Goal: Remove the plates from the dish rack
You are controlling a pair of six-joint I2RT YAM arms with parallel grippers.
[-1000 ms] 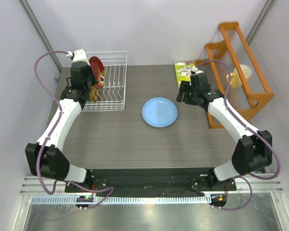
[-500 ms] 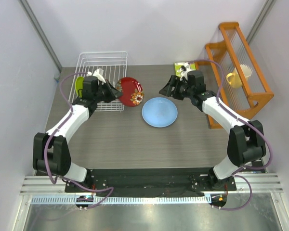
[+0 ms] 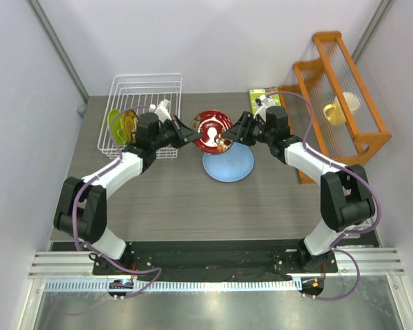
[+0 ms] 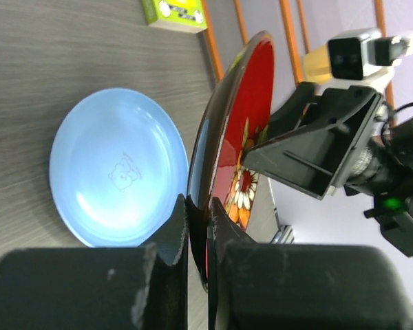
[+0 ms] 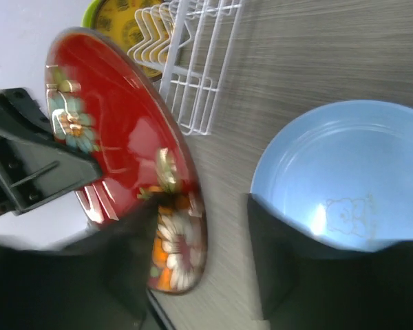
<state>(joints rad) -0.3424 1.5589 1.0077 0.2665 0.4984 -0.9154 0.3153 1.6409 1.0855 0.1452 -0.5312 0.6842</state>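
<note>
While raised and tilted, red plate [image 4: 237, 137]: between both grippers, above blue plate [image 3: 228, 167].
Left gripper [image 4: 196, 201]: clamped on red plate's rim.
Right gripper [image 5: 198, 203]: jaws apart, straddling the opposite rim.

the red plate [image 3: 214, 132] covers the blue plate's [image 3: 228, 167] far rim. the left arm [image 3: 149, 130] hides part of the yellow plate [image 3: 129, 126]. in the right wrist view the right fingers [image 5: 117, 275] are blurred, and the blue plate runs off the edge.

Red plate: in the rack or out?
Out. The left gripper pinches the red plate by its rim, on edge over the table, clear of the dish rack.
</note>
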